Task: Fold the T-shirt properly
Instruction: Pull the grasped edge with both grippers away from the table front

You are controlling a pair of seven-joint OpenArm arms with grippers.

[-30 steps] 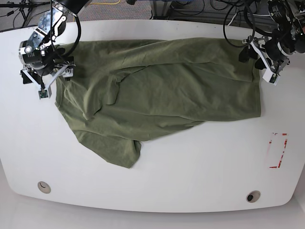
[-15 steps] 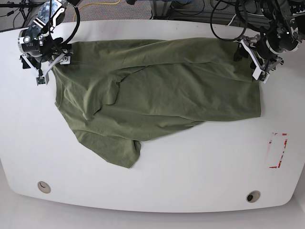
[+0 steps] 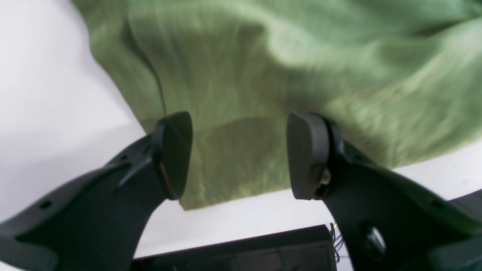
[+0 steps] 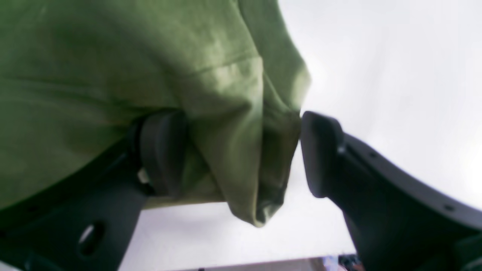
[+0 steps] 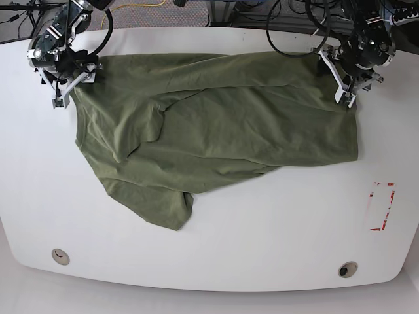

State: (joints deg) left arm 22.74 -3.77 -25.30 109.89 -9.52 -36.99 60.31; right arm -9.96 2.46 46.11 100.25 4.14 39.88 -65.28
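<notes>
Base view shows you both arms reaching down to the far edge of the T-shirt [image 5: 216, 131], which lies spread on the white counter [image 5: 262, 222]. Your left tool [image 5: 348, 84] sits at the shirt's far corner on the view's right; your right tool [image 5: 64, 85] sits at the far corner on the view's left. Left wrist view: the left tool [image 3: 239, 154] stands partly open, fingers straddling the shirt's hem [image 3: 233, 188], gripping nothing. Right wrist view: the right tool [image 4: 243, 154] is also spread apart, a bunched fold of shirt [image 4: 241, 150] between its fingers, unclamped. The shirt's long axis runs side to side, one loose flap [image 5: 160, 206] trailing toward the near edge
</notes>
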